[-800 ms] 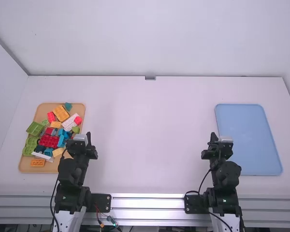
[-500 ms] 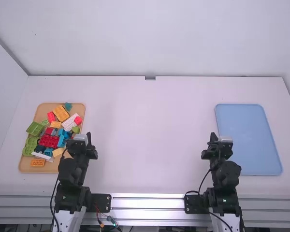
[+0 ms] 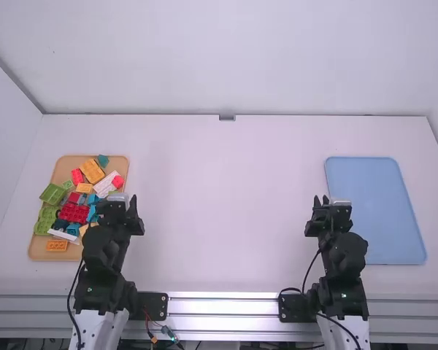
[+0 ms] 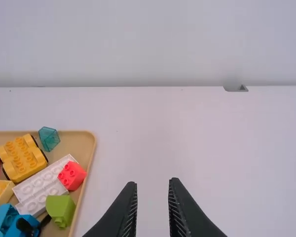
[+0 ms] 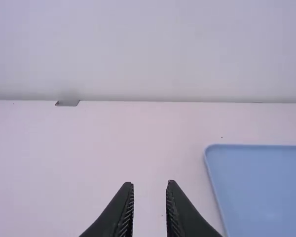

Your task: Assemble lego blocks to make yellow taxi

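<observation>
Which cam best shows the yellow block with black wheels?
The left wrist view: the yellow block looks larger there, its studs and wheels distinct. The high view shows it smaller, near the far edge of the tan tray.

From where I stand, I can't read any words, labels, numbers or signs on anything.
</observation>
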Motion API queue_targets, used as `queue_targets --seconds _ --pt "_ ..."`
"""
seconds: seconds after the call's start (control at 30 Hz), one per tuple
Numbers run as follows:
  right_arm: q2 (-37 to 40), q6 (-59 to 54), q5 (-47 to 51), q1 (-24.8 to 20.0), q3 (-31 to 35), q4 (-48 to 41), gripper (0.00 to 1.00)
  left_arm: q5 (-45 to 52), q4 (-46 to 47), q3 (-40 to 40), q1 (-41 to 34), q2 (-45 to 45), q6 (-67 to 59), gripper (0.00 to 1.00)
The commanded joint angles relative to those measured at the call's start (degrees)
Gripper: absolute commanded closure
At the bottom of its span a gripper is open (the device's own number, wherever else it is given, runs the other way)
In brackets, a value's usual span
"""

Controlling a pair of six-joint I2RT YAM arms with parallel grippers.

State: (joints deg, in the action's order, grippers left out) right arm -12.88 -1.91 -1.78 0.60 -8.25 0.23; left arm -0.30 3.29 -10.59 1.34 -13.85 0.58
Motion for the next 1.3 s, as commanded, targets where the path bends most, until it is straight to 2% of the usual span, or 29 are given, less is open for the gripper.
queue_targets --seconds 0.0,0.33,0.57,0.67,0.9,1.07,1.27 --pt "-2.9 -0.7 -1.0 0.3 -3.8 0.2 0.77 -0.6 0.6 -4.0 0.7 -3.3 1.1 0.77" --pt "-14.5 -2.4 -3.1 1.0 -12.6 0.2 0.60 -3.0 5.3 -17.0 4.0 -18.1 3.1 0.60" --pt "-23.6 -3.8 -4.8 1.5 -19.5 0.2 0.46 -4.2 16.3 -35.1 8.6 -35.7 4.8 0.46" --pt "-28.7 -4.5 -5.8 1.8 -23.4 0.2 0.38 -4.6 23.8 -47.3 11.7 -47.6 6.3 0.39" --pt "-37.3 -5.9 -7.4 2.3 -29.9 -0.7 0.26 -0.3 35.5 -68.2 18.0 -69.0 8.7 0.26" --pt "-42.7 -6.7 -8.3 2.8 -34.0 -1.2 0.17 -0.4 43.2 -79.7 22.7 -83.1 12.0 0.18" --pt "-47.8 -7.7 -8.9 5.4 -37.8 -1.6 0.10 2.2 48.1 -88.2 26.7 -97.2 11.8 0.10"
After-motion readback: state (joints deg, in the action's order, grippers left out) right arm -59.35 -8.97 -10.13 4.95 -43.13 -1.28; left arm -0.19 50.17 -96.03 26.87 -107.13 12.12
